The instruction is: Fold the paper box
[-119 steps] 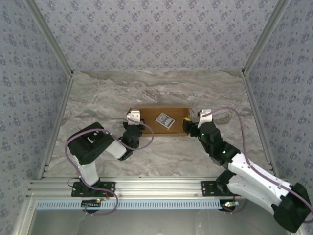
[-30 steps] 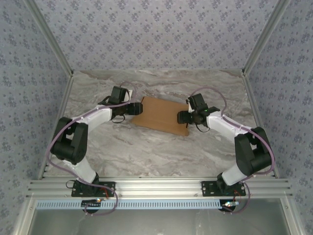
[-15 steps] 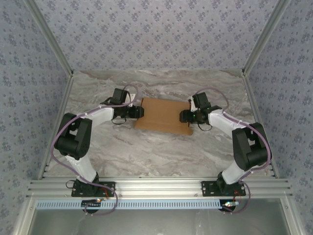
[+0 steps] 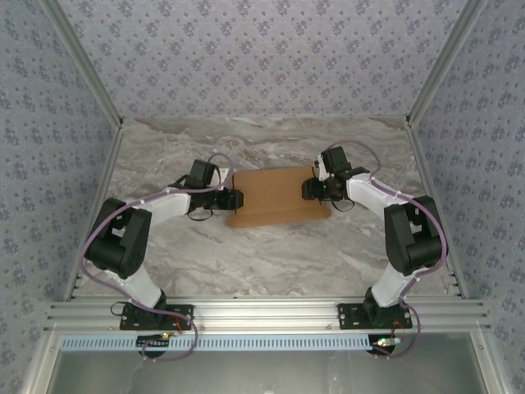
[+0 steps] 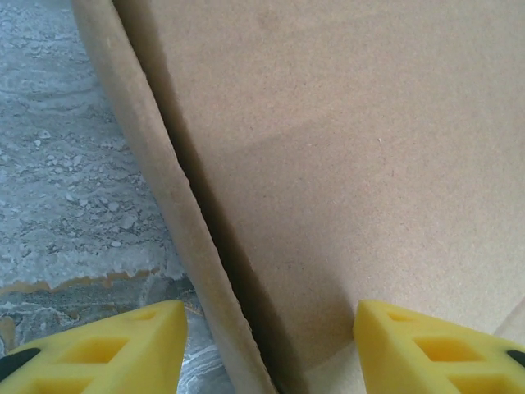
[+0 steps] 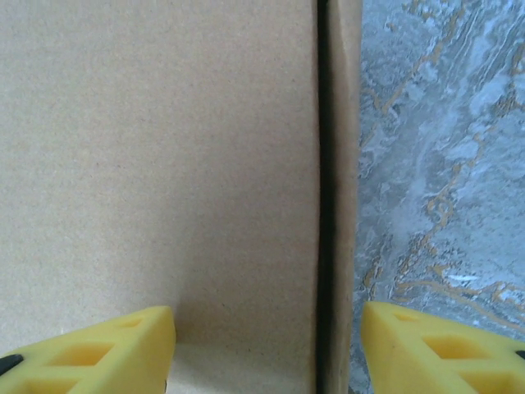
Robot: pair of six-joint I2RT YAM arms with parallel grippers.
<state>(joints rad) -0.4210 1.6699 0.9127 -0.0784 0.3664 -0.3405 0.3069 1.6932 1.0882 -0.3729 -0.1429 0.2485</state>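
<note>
The paper box [image 4: 275, 197] is a flat brown cardboard box lying on the marble table with its lid down. My left gripper [image 4: 234, 199] is at its left end and my right gripper [image 4: 310, 190] at its right end. In the left wrist view the box's edge wall [image 5: 156, 189] runs between the yellow fingers [image 5: 123, 349], and the left gripper [image 5: 271, 345] stands open with table showing beside the wall. The right gripper [image 6: 269, 349] likewise straddles the lid [image 6: 164, 164] and the edge strip [image 6: 349, 164], open.
The marble table [image 4: 271, 263] is ringed by patterned walls on three sides. A metal rail [image 4: 262, 316] with both arm bases runs along the near edge. Both arms reach inward, elbows out towards the side walls.
The box, open with a card inside four seconds ago, now has its lid down. Over the last second it turned square to the table, and both grippers shifted along its ends.
</note>
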